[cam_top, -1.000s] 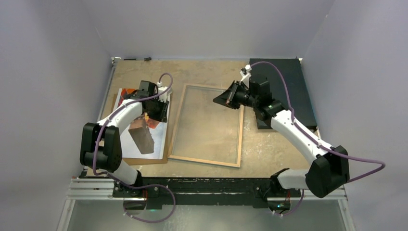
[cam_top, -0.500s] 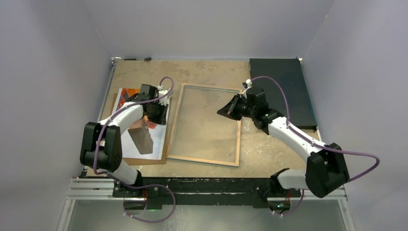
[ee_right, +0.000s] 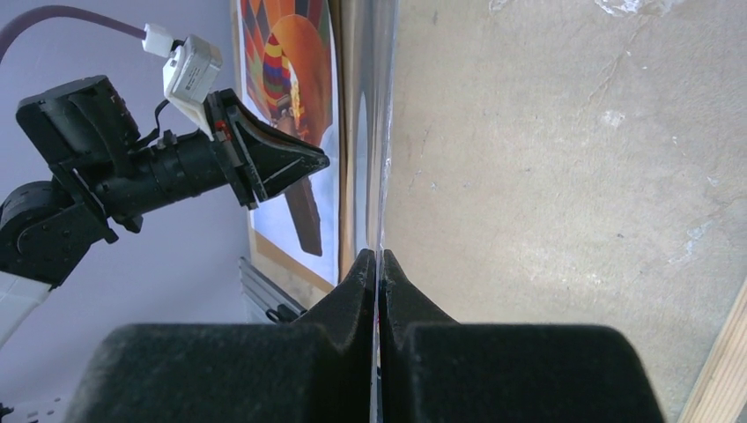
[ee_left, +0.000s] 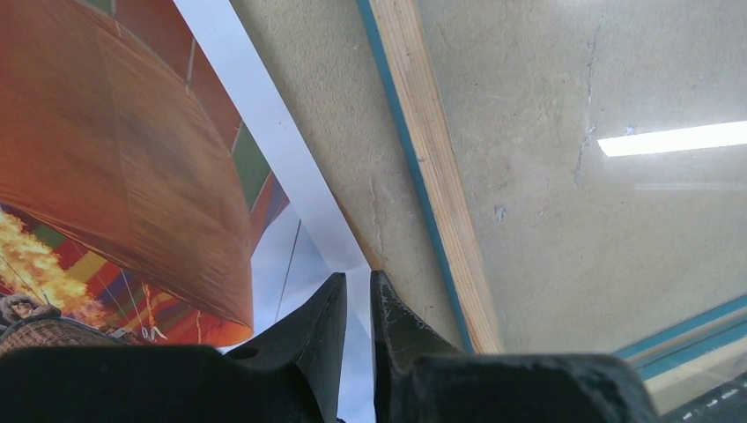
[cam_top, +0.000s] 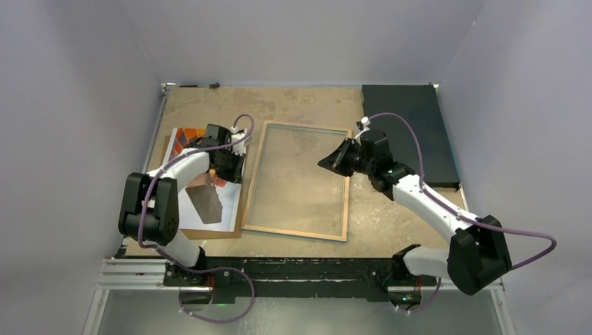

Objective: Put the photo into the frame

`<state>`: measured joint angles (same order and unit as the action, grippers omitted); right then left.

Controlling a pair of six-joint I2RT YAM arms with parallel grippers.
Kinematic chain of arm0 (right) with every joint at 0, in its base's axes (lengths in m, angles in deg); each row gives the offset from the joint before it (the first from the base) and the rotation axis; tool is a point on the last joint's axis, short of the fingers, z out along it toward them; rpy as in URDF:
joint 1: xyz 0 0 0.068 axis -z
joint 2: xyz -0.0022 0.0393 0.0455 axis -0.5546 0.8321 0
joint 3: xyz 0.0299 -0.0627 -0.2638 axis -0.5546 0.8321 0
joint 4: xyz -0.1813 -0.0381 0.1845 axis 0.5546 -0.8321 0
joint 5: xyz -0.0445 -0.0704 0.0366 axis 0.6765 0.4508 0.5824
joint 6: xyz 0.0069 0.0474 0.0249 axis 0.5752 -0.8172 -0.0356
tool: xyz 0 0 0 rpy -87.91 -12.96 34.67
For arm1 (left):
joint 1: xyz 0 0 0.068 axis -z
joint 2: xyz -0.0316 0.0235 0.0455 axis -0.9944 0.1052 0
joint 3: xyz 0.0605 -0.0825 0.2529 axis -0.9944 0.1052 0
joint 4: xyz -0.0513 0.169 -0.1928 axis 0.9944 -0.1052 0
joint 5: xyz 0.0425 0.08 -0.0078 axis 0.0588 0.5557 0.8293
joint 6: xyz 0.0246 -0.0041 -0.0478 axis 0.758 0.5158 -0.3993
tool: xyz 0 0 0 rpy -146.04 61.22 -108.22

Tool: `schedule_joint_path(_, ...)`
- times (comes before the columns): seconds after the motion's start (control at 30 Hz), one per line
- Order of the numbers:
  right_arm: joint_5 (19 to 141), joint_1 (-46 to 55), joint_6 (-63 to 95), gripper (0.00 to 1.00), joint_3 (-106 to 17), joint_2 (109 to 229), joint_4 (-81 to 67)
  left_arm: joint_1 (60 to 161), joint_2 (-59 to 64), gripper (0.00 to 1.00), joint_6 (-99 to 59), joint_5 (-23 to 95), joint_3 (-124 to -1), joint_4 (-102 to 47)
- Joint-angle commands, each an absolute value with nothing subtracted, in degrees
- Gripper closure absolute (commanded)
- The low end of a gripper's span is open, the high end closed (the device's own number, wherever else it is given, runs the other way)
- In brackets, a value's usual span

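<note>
Photo (cam_top: pixel 187 137) lies face-up by left edge, outside frame (cam_top: pixel 293 232). Left gripper (ee_left: pixel 357 284) nearly pinched at its right border, grip unclear. Right gripper (ee_right: pixel 379 257), clenched on a thin clear sheet, has slid nearer along frame's right rim. Insertion not begun.

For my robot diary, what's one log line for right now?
photo: on brown board, outside frame | frame: flat, empty | left gripper: at photo edge, grip unclear | right gripper: shut on a thin clear sheet
</note>
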<state>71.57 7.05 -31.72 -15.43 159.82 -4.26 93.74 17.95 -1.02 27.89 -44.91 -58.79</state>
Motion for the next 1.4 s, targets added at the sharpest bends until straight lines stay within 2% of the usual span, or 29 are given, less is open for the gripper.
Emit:
schedule_joint_path(0.0,72.99,6.9,-31.57,1.0,-13.45,156.98,-2.44,93.87,19.28,0.86,0.05,27.02,-46.05,-56.94)
schedule_joint_path(1.37,80.49,6.89,-36.2,1.0,-1.68,153.48,3.86,97.38,18.62,0.89,-3.02,28.36,-47.59,-57.38)
